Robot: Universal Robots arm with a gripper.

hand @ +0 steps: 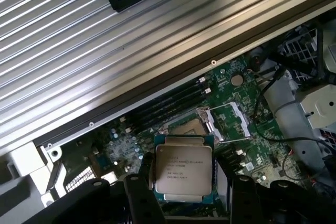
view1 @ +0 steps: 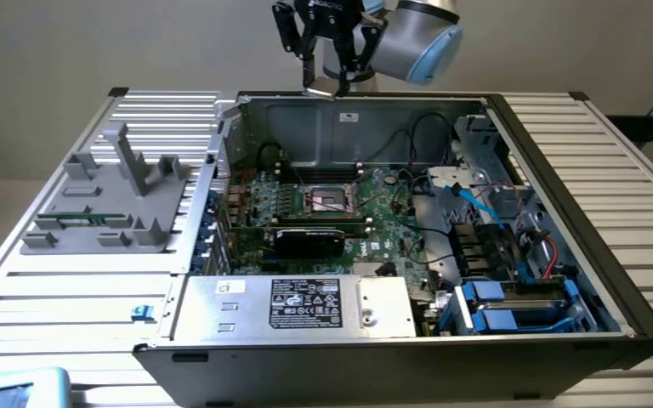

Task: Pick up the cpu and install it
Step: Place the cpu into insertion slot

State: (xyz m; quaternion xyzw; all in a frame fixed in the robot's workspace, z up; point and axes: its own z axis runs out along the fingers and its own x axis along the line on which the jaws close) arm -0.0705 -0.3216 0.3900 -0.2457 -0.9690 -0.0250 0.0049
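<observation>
— Has the hand (view1: 329, 83) got anything?

— Yes, the cpu (view1: 326, 88). The wrist view shows it plainly: the cpu (hand: 184, 174) sits flat between the two dark fingers (hand: 140, 190), silver top with print facing the camera, and the hand (hand: 184, 184) is closed on two opposite edges. The jaws stand fairly wide, as wide as the chip.

— Where is it over the machine?

— High up, above the rear wall of the open computer case (view1: 349, 127), well clear of the board. The socket (view1: 329, 201) lies lower down, in the middle of the green motherboard (view1: 389, 223), and its metal frame is flipped open; from the wrist the bare socket (hand: 185, 127) shows just beyond the chip.

— Anything crowding that spot?

— A black expansion card (view1: 309, 240) sits just in front of the socket, with the power supply (view1: 292, 304) nearer the case's front. Black cables (view1: 417, 136) loop on the exterior view's right of the socket, and blue drive trays (view1: 496, 306) fill that corner. Outside the case, on the bench (view1: 65, 297), stands a grey plastic fixture (view1: 111, 200).
</observation>
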